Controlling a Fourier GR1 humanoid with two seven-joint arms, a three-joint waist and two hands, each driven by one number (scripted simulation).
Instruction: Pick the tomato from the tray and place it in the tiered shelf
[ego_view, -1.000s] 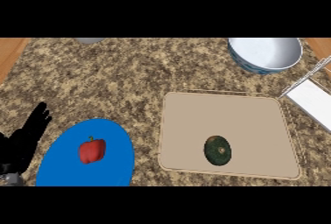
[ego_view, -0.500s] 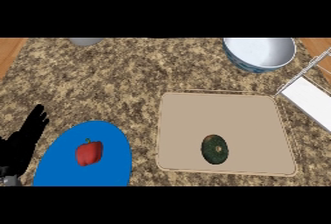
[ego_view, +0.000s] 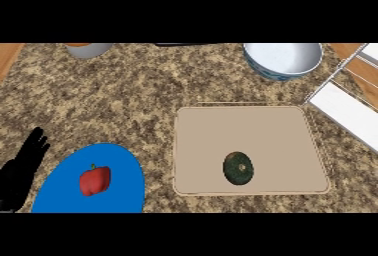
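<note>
A beige tray (ego_view: 288, 130) lies right of the middle of the counter. On it sits a dark green round fruit (ego_view: 238, 168), near its front edge. A red pepper-like fruit (ego_view: 94, 180) rests on a blue plate (ego_view: 122, 192) at the lower left. The white tiered shelf (ego_view: 347, 107) with wire rails enters at the right edge. My left hand (ego_view: 21, 170) rests open at the left edge, fingers up, just left of the blue plate and holding nothing. My right hand does not show.
A white and blue bowl (ego_view: 283, 59) stands at the back right, close to the shelf. A grey cup (ego_view: 87, 48) sits at the back left. Wooden edging shows at the far left and right corners.
The whole view has slid slightly: tray, bowl and plate sit a little further left in the picture. The left hand keeps its pose.
</note>
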